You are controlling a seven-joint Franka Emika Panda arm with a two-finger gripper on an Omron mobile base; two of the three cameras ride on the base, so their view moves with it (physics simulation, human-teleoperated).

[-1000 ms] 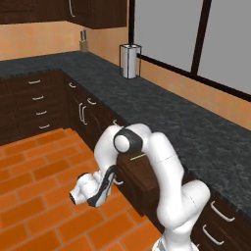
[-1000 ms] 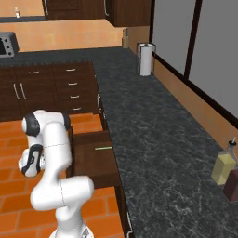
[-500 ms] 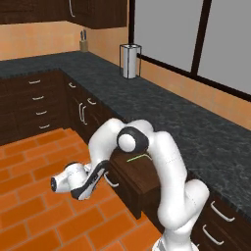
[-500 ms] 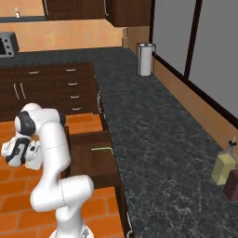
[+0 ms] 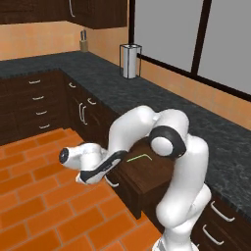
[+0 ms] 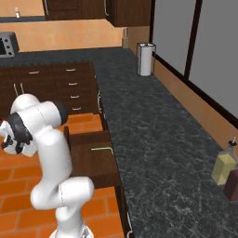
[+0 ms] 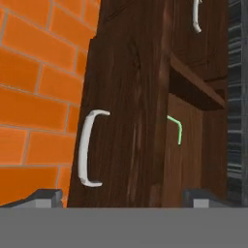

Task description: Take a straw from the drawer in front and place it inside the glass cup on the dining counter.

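In the hand view the gripper [image 7: 121, 196] has its two finger tips spread wide apart at the bottom, pinching nothing, with the front of the drawer [image 7: 131, 121] between them and a little way off. The curved silver handle [image 7: 87, 147] stands clear of both tips on that dark wood front. Past the front panel the drawer's inside shows, and on its floor lies the straw [image 7: 178, 128], a thin light-green stick with a bent end. In the left base view the hand hangs low over the orange tiled floor [image 5: 34, 196], just in front of the pulled-out drawer [image 5: 147, 171], where the straw [image 5: 139, 158] lies flat on the brown bottom near the inner end. In the right base view the drawer [image 6: 90, 155] juts out from under the black speckled counter [image 6: 153, 139], the straw [image 6: 103, 148] resting near the counter's edge, with the arm beside the drawer on the floor side. Farther along the counter stands a paper towel holder [image 6: 145, 59] by the window wall, and two bottles [image 6: 225, 172] sit near the right edge of that view.
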